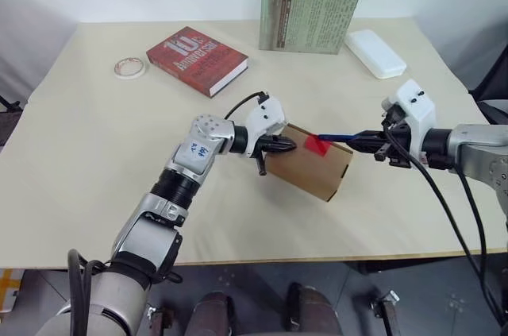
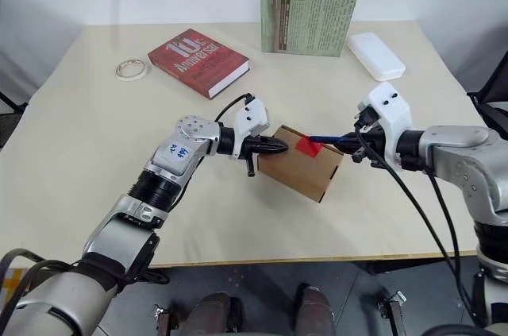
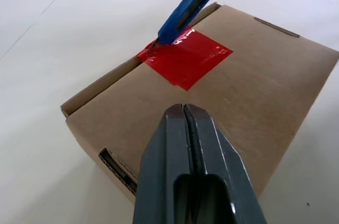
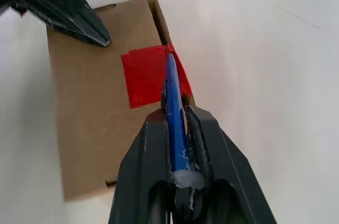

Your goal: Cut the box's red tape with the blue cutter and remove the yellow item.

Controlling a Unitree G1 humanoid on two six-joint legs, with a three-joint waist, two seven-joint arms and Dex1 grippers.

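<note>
The brown cardboard box [image 1: 317, 171] lies closed in the middle of the table, with the square of red tape [image 1: 317, 145] over its flap seam. My left gripper [image 1: 290, 144] is shut with nothing in it, and its tips rest at the left end of the box's top. My right gripper [image 1: 361, 140] is shut on the blue cutter [image 1: 337, 137], coming in from the right. The blue cutter's [image 4: 174, 97] tip sits on the red tape [image 4: 143, 75] at the box's [image 3: 254, 91] edge, along the seam. The yellow item is partly visible on the floor at the left.
At the back left lie a red hardcover book [image 1: 197, 59] and a white tape roll [image 1: 129, 67]. A green book [image 1: 308, 17] stands at the back centre, with a flat white case [image 1: 375, 52] to its right. Bare tabletop [image 1: 95, 161] surrounds the box.
</note>
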